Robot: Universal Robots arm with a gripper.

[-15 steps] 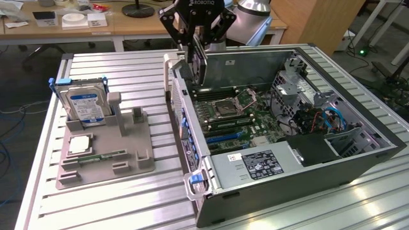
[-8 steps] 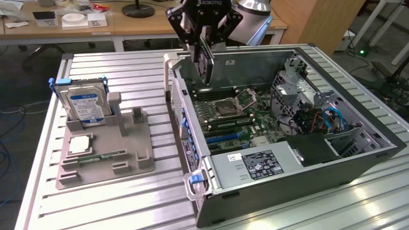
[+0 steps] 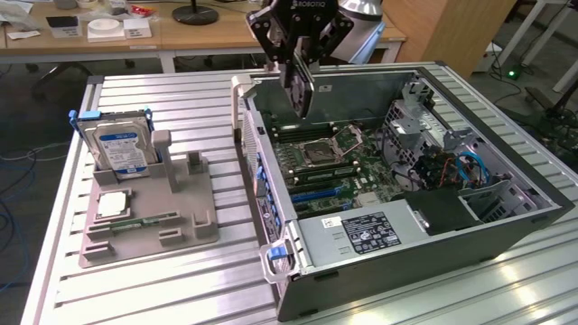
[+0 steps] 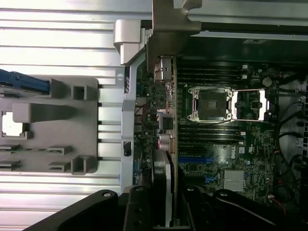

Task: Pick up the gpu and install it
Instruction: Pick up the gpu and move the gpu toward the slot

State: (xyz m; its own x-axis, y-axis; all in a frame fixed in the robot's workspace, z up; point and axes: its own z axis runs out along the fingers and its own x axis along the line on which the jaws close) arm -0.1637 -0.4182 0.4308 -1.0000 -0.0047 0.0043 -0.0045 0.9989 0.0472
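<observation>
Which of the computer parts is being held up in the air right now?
The graphics card, gripped in the claw above the open computer case. The hard drive, chip and memory stick all sit in the grey holder.

Workshop room lying around a ribbed aluminium table (image 3: 181,284).
Behind the table, along the exterior view's top, a pale wooden desk (image 3: 189,42) is carrying small white boxes (image 3: 107,28) and a round black stand base (image 3: 195,13). A tall wooden panel (image 3: 461,30) is standing at the exterior view's upper right, with white furniture legs (image 3: 528,34) beside it and a small green light (image 3: 512,72) glowing low down. On the exterior view's left, cables (image 3: 18,159) are trailing over the grey floor (image 3: 27,115). Light is glaring off the table's ribs at the exterior view's lower right and washing them bright in the wrist view.
</observation>
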